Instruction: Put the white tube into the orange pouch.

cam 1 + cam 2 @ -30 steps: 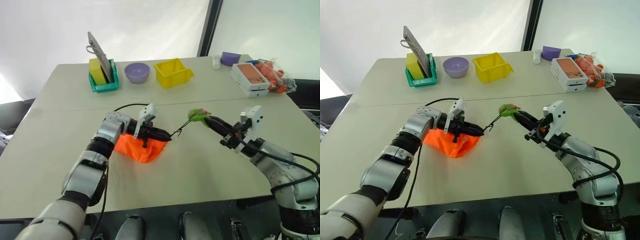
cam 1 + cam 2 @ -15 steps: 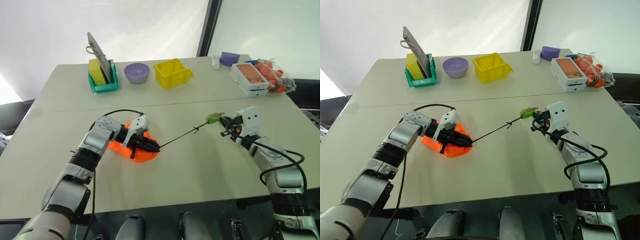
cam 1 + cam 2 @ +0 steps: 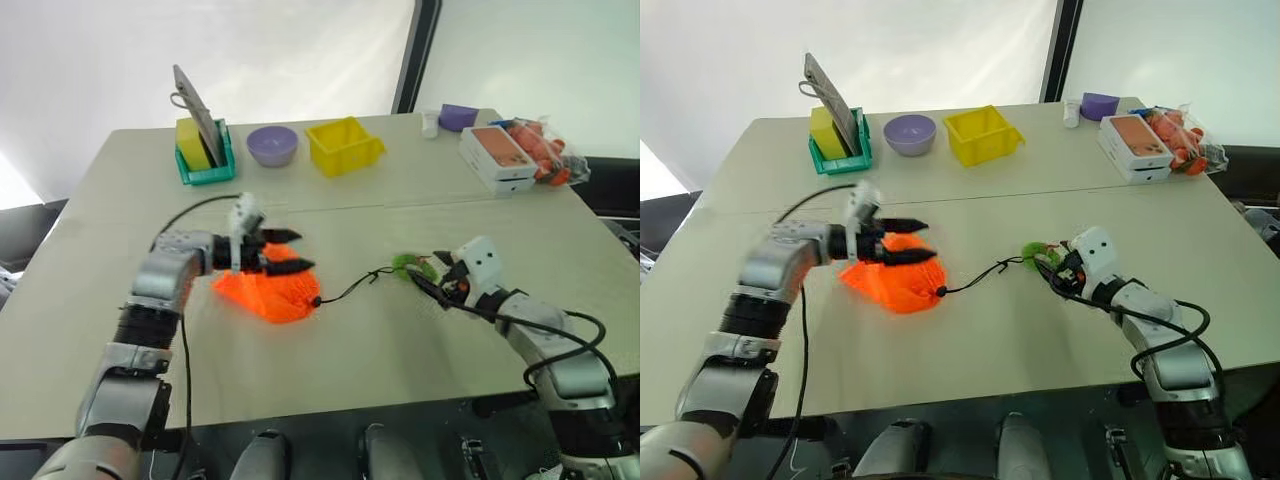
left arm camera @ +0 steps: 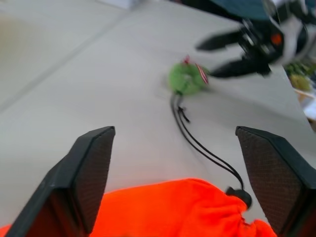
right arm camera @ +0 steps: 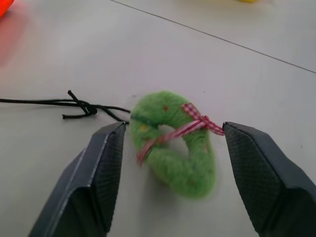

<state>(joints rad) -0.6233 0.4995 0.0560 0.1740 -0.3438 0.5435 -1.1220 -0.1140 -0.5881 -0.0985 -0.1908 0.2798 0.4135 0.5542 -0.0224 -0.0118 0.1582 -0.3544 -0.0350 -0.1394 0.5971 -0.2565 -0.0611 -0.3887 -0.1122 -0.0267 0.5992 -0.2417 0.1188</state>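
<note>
Both pincers are seen with their fingers spread apart and nothing between those of the left one. On the left side, the left pincer (image 3: 908, 241) is held just above the orange pouch (image 3: 891, 283), with its two black fingers pointing toward the middle of the desk (image 3: 970, 345); in the left wrist view the pouch is seen directly under the wide open fingers (image 4: 86, 175), not gripped. The pouch lies slumped on the desk, and its mouth is gathered at a small black cord stopper (image 3: 939, 291). From this stopper a black cord (image 3: 980, 275) runs loosely over the desk surface to a green ring-shaped tag (image 3: 1039, 254) with a red-and-white ribbon. The right pincer (image 5: 170, 143) is placed low at this tag: in the right wrist view the tag lies on the desk between the two open fingers, and it cannot be told whether the fingers touch it. The white tube cannot be made out in any view; whether it is inside the pouch cannot be told. At the far edge of the desk a green tray (image 3: 848, 155) with a yellow block and a leaning flat device, a purple bowl (image 3: 912, 133), a yellow bin (image 3: 983, 135), a small white bottle (image 3: 1073, 112), a flat box (image 3: 1138, 145) and a bag of orange items (image 3: 1185, 140) are standing, well apart from both pincers.
</note>
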